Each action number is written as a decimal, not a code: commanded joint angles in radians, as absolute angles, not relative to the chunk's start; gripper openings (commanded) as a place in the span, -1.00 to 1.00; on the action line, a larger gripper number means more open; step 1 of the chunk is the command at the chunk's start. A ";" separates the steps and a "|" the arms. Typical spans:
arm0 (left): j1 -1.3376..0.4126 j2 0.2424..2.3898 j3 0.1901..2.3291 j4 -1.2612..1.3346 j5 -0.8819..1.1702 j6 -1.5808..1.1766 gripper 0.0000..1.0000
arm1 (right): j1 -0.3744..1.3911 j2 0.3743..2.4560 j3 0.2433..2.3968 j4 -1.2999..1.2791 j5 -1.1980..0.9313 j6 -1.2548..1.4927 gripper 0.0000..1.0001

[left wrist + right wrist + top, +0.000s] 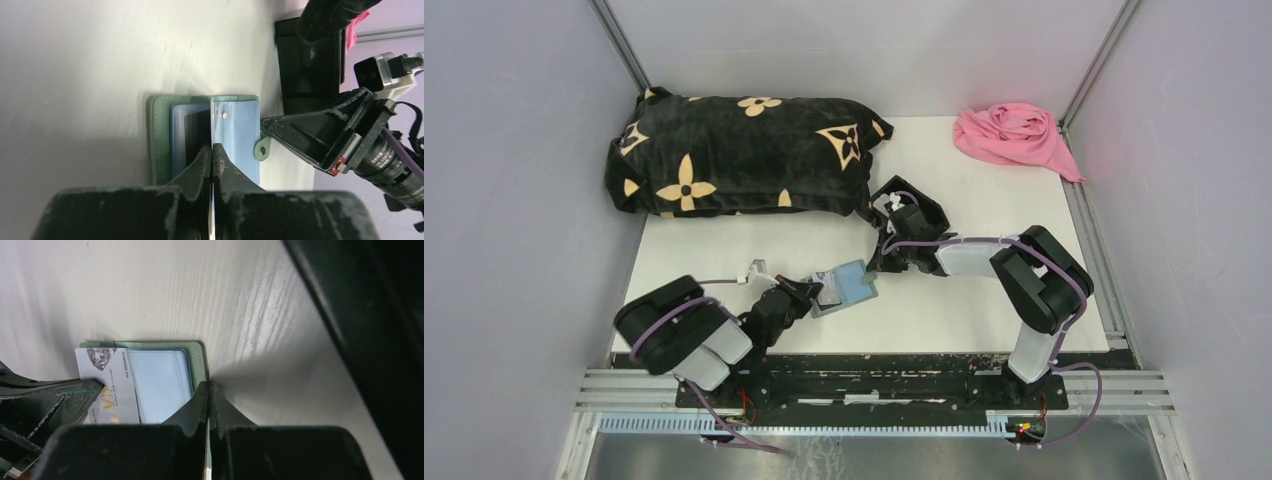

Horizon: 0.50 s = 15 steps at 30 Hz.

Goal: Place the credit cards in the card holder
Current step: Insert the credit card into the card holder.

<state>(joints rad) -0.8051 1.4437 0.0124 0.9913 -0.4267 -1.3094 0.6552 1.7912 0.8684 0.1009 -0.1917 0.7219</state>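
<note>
The sage-green card holder (856, 288) lies open on the white table, its pale blue inside up. My left gripper (822, 293) is shut on a white credit card with gold letters (107, 385). In the left wrist view the card (213, 120) is edge-on, its far end between the holder's (240, 135) leaves. My right gripper (208, 386) is shut on the holder's green edge (197, 365), pinning it from the right; it also shows in the top view (876, 268). Other cards are not in view.
A black open-topped box (914, 215) stands just behind the right gripper and also shows in the left wrist view (310, 65). A black flowered pillow (744, 155) lies at the back left. A pink cloth (1014, 135) lies at the back right.
</note>
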 commanded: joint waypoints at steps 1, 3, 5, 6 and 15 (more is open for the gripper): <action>-0.748 1.642 -0.017 1.316 -0.262 -1.254 -0.94 | 0.610 1.847 0.869 0.018 -0.123 0.705 -0.98; -0.735 1.735 -0.002 1.431 -0.220 -1.267 -0.94 | 0.608 1.852 0.870 0.019 -0.130 0.703 -0.98; -0.728 1.842 0.006 1.565 -0.180 -1.284 -0.94 | 0.606 1.857 0.866 0.023 -0.137 0.703 -0.98; -0.725 1.873 0.009 1.624 -0.162 -1.287 -0.94 | 0.607 1.860 0.861 0.029 -0.140 0.706 -0.98; -0.719 1.913 0.029 1.704 -0.135 -1.257 -0.94 | 0.614 1.899 0.826 0.091 -0.157 0.732 -0.98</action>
